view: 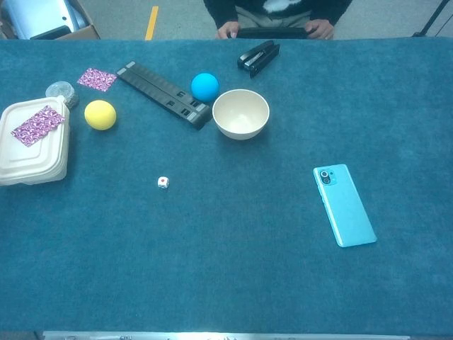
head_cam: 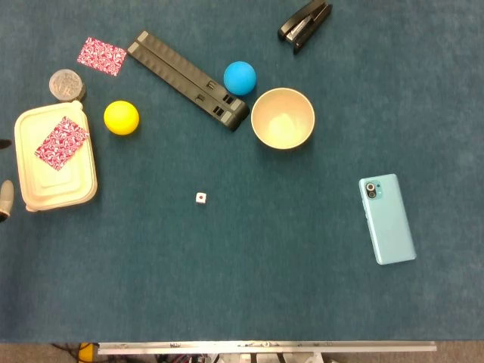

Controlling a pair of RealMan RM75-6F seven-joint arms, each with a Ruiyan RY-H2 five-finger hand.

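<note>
**Left robot hand just at the worktop's left edge, beside the food box**

I see only fingertips of my left robot hand [head_cam: 4, 198] at the far-left border of the head view, just beside the cream lidded box [head_cam: 54, 159]; I cannot tell whether they are spread or closed. My right robot hand shows in neither view. A patterned card [head_cam: 62, 141] lies on the box lid. Right of the box sits a yellow ball [head_cam: 121, 117]. Further right are a black bar [head_cam: 187, 79], a blue ball [head_cam: 240, 77] and a bowl [head_cam: 283, 119]. A die [head_cam: 200, 197] lies mid-worktop [head_cam: 249, 287]; a teal phone [head_cam: 387, 218] lies right.
</note>
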